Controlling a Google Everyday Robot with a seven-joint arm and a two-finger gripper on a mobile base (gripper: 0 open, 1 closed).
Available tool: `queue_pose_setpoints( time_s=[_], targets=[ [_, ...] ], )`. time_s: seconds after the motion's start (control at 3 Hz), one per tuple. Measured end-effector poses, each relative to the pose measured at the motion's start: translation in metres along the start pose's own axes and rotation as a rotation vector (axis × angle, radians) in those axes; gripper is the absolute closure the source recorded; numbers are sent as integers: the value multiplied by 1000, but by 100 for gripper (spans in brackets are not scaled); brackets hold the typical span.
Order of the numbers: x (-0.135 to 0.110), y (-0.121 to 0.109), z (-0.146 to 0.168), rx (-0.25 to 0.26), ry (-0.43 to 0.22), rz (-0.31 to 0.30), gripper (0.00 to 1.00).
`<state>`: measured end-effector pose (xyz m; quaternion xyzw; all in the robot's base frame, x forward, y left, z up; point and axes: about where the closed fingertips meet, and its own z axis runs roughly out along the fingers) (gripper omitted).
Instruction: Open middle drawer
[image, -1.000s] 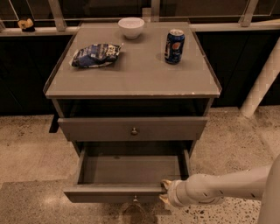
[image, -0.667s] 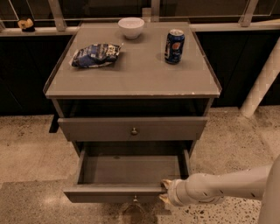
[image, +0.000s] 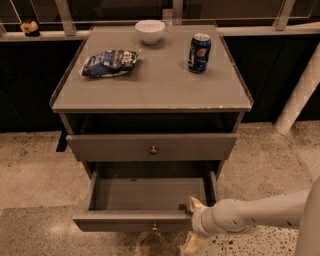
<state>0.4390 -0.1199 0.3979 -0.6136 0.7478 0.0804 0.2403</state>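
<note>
The middle drawer (image: 145, 194) is a grey flat-fronted drawer, pulled well out of the cabinet, and its inside looks empty. Its small round knob (image: 154, 228) sits at the centre of its front. My gripper (image: 191, 225) is at the right end of that drawer front, on a white arm coming in from the right. Its yellowish fingers (image: 195, 203) are spread, one above the front's top edge and one below it. The gripper is to the right of the knob and holds nothing.
Above, another drawer (image: 110, 147) with a knob (image: 153, 149) stands nearly shut. The cabinet top (image: 155, 85) holds a chip bag (image: 109, 63), a white bowl (image: 150, 31) and a blue soda can (image: 199, 46). A white post (image: 300, 95) stands at the right on speckled floor.
</note>
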Motion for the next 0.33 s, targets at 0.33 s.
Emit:
queue_pose_setpoints(
  time_s=[0.33],
  targets=[
    [0,0,0,0,0,0,0]
  ],
)
